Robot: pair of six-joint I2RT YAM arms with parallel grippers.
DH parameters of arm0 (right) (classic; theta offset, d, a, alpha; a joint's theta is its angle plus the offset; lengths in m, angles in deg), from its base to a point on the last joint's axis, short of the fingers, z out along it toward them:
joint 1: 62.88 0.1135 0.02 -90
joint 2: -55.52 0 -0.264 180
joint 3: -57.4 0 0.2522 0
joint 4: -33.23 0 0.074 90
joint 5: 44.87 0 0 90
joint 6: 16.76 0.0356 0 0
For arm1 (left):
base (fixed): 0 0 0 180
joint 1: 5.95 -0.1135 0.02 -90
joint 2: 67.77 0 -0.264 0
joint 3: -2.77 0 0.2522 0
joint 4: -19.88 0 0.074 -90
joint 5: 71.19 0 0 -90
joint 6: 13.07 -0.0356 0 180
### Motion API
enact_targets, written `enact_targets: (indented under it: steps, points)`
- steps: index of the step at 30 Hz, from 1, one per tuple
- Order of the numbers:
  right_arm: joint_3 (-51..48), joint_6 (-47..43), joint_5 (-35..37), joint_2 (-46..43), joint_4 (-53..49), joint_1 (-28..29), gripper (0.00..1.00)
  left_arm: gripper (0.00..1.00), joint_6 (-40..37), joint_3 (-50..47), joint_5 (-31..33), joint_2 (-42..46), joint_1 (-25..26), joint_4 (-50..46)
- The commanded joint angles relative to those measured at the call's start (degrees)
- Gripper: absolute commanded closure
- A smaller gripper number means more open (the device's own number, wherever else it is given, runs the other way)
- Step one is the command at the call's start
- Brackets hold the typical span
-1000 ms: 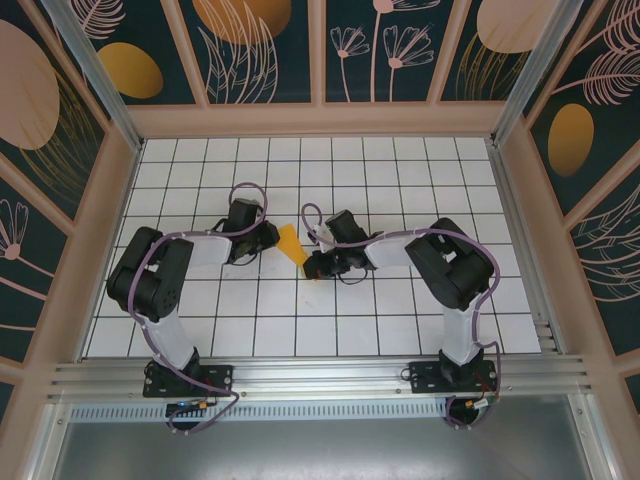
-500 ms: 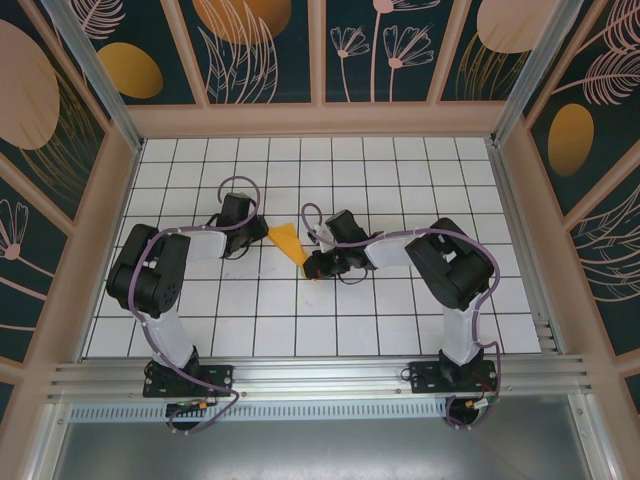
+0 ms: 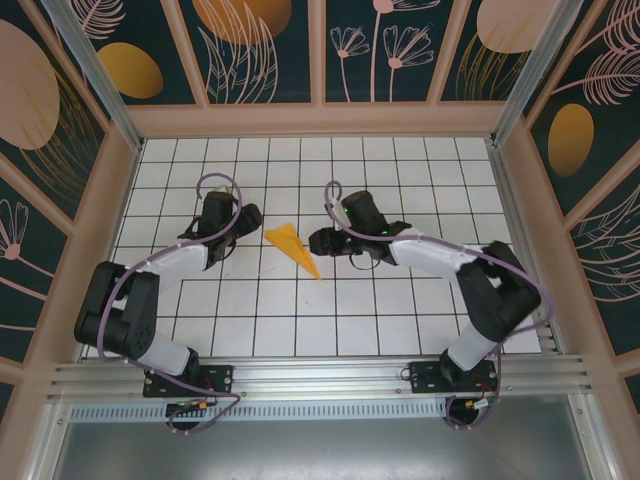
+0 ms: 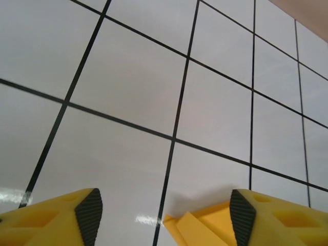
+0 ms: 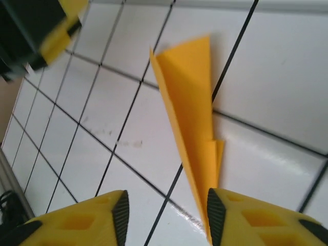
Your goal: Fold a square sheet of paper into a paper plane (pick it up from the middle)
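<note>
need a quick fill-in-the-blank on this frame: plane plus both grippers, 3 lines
1. The paper plane lies on the gridded table, ___ the left gripper and the right gripper.
2. The jaws of both grippers stand ___.
3. The plane is held by ___ gripper.
Missing words: between; open; neither.

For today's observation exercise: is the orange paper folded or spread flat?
Folded: the paper plane is a narrow pointed dart with overlapping layers.
</note>
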Motion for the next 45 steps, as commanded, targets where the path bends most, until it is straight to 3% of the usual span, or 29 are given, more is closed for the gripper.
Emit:
enact_targets:
  steps: [1, 4, 13, 18, 28, 45]
  points:
    - [-5.16, 1.17, 10.83, -4.89, 1.03, -2.24, 0.46, 0.27, 1.23, -2.23, -1.98, 2.87, 1.29, -2.10]
    - [-9.63, 1.59, 15.82, -7.53, 3.16, -5.07, 0.38, 0.23, 3.78, -2.37, -1.23, 3.94, 3.97, -3.36]
    - [-17.68, 3.02, 18.85, -8.42, 10.01, -8.63, 0.13, 0.12, 11.17, 1.77, 3.23, -0.38, 13.38, -5.04]
    - [-17.91, 3.00, 20.08, -9.43, 8.53, -9.54, 0.11, 0.14, 12.60, 9.24, 10.22, -6.74, 17.55, -12.93]
    - [-17.59, 3.55, 20.98, -8.62, 7.11, -9.65, 0.12, 0.35, 15.04, 15.06, 13.19, -13.72, 21.41, -19.17]
    - [-16.27, 3.99, 21.25, -6.14, 5.90, -9.65, 0.14, 0.73, 18.46, 7.77, 11.09, -8.39, 21.63, -13.61]
